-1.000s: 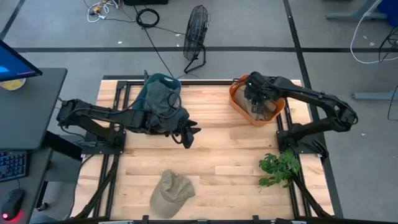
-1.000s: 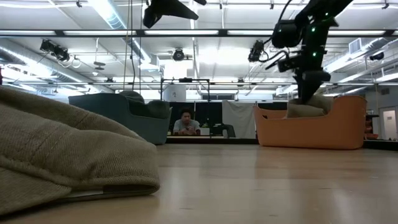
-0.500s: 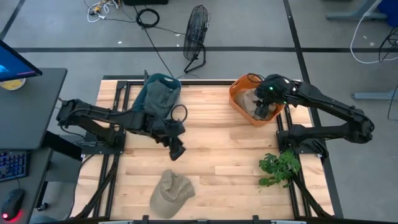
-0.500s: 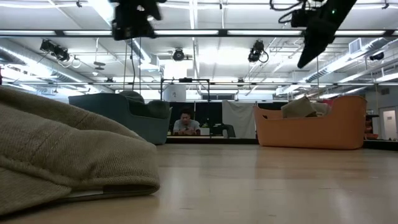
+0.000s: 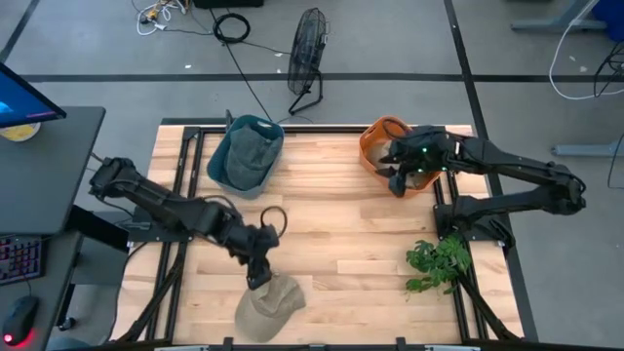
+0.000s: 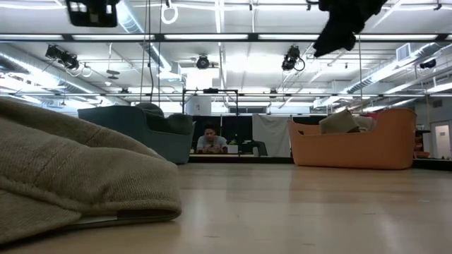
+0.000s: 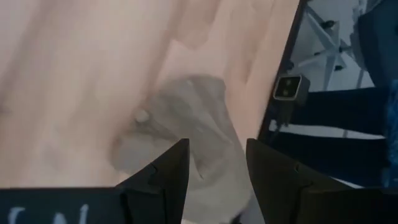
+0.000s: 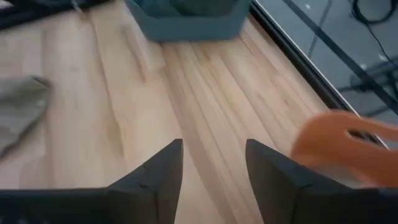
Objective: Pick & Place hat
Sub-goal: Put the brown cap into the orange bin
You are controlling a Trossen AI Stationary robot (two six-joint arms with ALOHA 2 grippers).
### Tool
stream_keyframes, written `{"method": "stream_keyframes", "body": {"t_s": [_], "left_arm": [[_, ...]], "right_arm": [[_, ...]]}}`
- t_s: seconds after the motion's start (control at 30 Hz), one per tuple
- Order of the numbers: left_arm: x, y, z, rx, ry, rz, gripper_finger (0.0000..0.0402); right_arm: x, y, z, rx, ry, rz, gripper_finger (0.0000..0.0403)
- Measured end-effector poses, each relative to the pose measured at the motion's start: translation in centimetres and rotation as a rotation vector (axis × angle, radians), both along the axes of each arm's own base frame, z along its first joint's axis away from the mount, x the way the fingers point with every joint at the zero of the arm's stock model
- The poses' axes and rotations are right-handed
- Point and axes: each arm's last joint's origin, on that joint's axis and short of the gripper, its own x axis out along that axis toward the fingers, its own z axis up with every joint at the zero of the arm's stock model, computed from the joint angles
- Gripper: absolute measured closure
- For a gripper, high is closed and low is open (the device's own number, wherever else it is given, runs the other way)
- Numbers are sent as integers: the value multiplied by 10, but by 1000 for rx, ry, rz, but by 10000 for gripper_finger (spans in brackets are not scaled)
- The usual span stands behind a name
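The left gripper (image 5: 257,278) hangs with its fingers apart just above the khaki cloth hat (image 5: 268,303) lying near the table's front edge, the fingers framing its crown in the left wrist view. Judged from here, a descent off the crown (the cloth is soft) could pinch only a fold and let the hat slip. The teal fabric bin (image 5: 245,156) at the back edge holds cloth. The right gripper (image 5: 395,175), fingers apart, hovers above the edge of the orange bin (image 5: 375,132) at the back right.
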Motion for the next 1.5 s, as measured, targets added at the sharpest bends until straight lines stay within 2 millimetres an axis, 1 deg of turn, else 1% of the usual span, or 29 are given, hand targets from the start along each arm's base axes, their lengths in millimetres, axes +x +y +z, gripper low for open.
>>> {"method": "stream_keyframes", "body": {"t_s": [0.17, 0.33, 0.5, 0.6, 0.67, 0.8, 0.97, 1.1, 1.23, 1.33, 1.4, 1.5], "left_arm": [[9, -27, -22, -21, 50, -8, 239], [23, -52, -49, -14, 59, -56, 239], [27, -66, -78, 33, 135, -87, 250], [28, -72, -88, 40, 164, -95, 261], [28, -75, -92, 22, 189, -115, 264], [27, -77, -91, -33, 209, -146, 261], [29, -79, -92, -50, 186, -174, 225], [30, -82, -101, -3, 178, -254, 196], [31, -85, -111, 13, 204, -276, 181], [32, -87, -119, 32, 216, -301, 181], [32, -88, -124, 42, 221, -316, 189], [34, -88, -125, 50, 208, -339, 222]], "right_arm": [[18, 7, -1, -7, -41, 54, 224], [31, 12, -10, -3, -4, 96, 224], [43, 18, -20, 10, 47, 131, 224], [49, 23, -26, 14, 72, 157, 224], [52, 27, -28, 14, 85, 179, 224], [57, 33, -33, 17, 109, 210, 224], [59, 39, -34, 15, 114, 234, 224], [59, 41, -34, 13, 114, 244, 224], [59, 41, -34, 13, 114, 244, 224], [59, 41, -34, 13, 114, 244, 224], [59, 41, -34, 13, 113, 243, 224], [59, 41, -34, 14, 110, 243, 224]]}}
